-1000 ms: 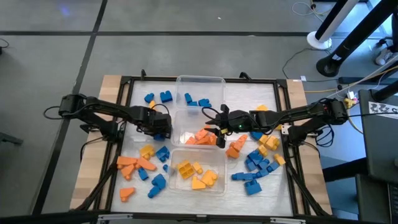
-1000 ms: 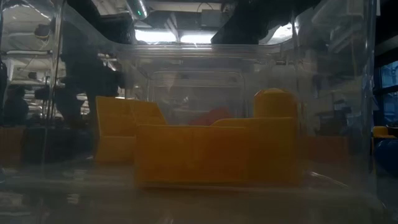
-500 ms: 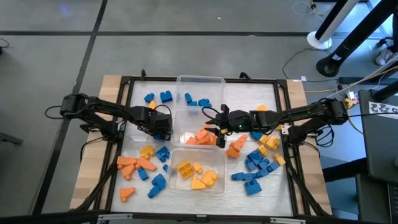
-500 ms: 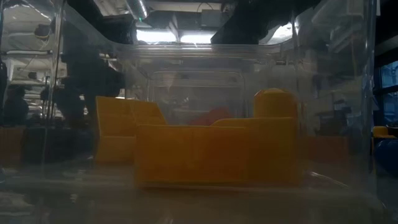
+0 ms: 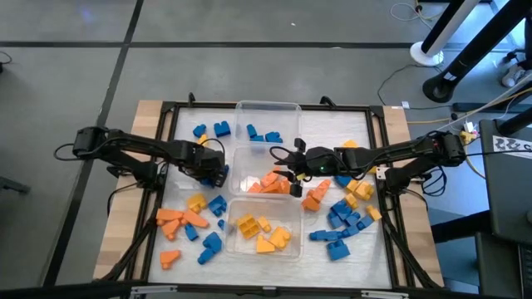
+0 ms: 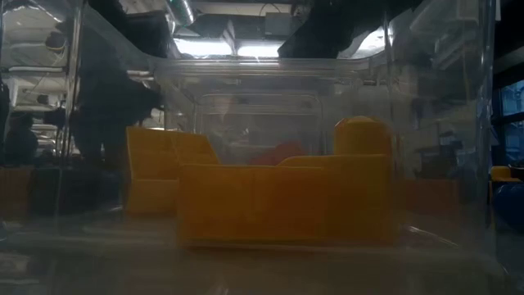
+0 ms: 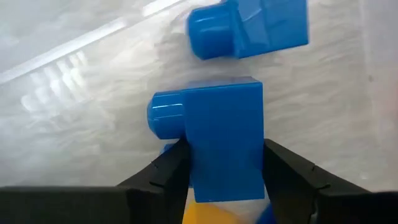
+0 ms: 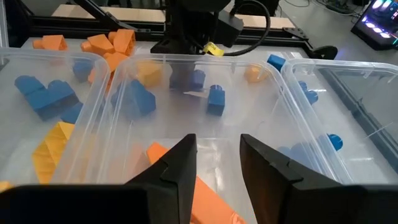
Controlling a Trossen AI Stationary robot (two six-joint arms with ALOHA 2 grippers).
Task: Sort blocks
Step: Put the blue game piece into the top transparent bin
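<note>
Blue, orange and yellow blocks lie on the white table on both sides of three clear tubs. The far tub (image 5: 268, 105) holds blue blocks, the middle tub (image 5: 235, 170) orange ones, the near tub (image 5: 293, 218) yellow ones (image 6: 278, 201). My left gripper (image 5: 213, 173) is just left of the middle tub, shut on a blue block (image 7: 224, 140). Another blue block (image 7: 249, 25) lies on the table beyond it. My right gripper (image 8: 217, 165) is open over the middle tub, above an orange block (image 8: 205, 199), and holds nothing. My left gripper pinches the blue block between its two fingers (image 7: 171, 171), one on each of its flat sides (image 7: 249, 168), coming from above and pointing down. The block's round stud (image 7: 166, 115) sticks out sideways beyond the fingers. Whether the block is clear of the table I cannot tell.
Loose orange blocks (image 5: 179, 220) and blue blocks (image 5: 212, 242) lie near-left of the tubs. Blue (image 5: 341, 224), yellow (image 5: 359, 189) and orange (image 5: 316, 197) ones lie to the right. A black frame (image 5: 166, 112) borders the table. Bare table shows at the far right corner (image 5: 332, 124).
My left arm has drawn back a little toward the table's left edge.
</note>
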